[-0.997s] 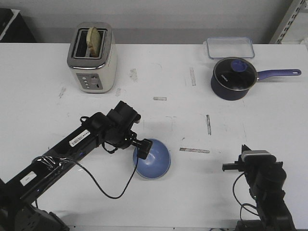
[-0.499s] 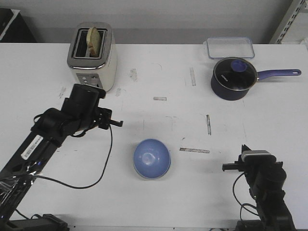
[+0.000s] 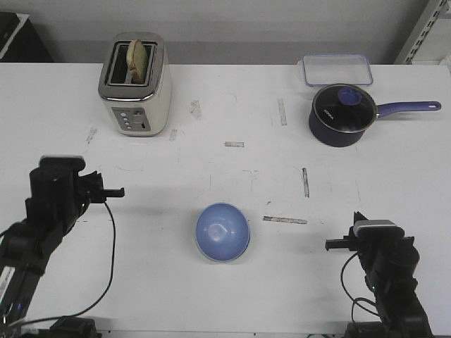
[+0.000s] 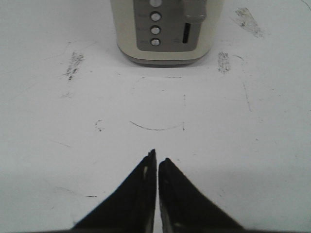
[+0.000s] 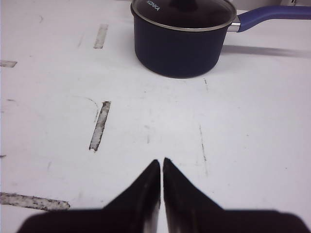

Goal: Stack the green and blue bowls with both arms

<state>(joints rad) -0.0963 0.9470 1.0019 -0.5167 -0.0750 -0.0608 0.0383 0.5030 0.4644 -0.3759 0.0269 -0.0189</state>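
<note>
Left pincer (image 4: pixel 157 162) with its two black fingers pressed together, nothing between them, and the right pincer (image 5: pixel 161 162) is just the same, tips together and gripping nothing. Each wrist camera gives its own story: the left one looks across the scuffed desk (image 4: pixel 243 145) straight at the toaster (image 4: pixel 165 31), close enough to pick out a column of round buttons and the slider lever, though no lettering can be read there. The right wrist camera faces the dark saucepan (image 5: pixel 182 43), and on its glass lid the word KONKA reads clearly. Neither wrist camera catches the blue bowl (image 3: pixel 222 232); only the front camera does, with the bowl sitting upright on the desk, well apart from both arms and nearer the camera than the toaster. A pale rim just shows beneath the bowl's lower left edge. Front camera also shows bread standing in the toaster slot and a clear lidded box (image 3: pixel 337 70) just behind the saucepan.
</note>
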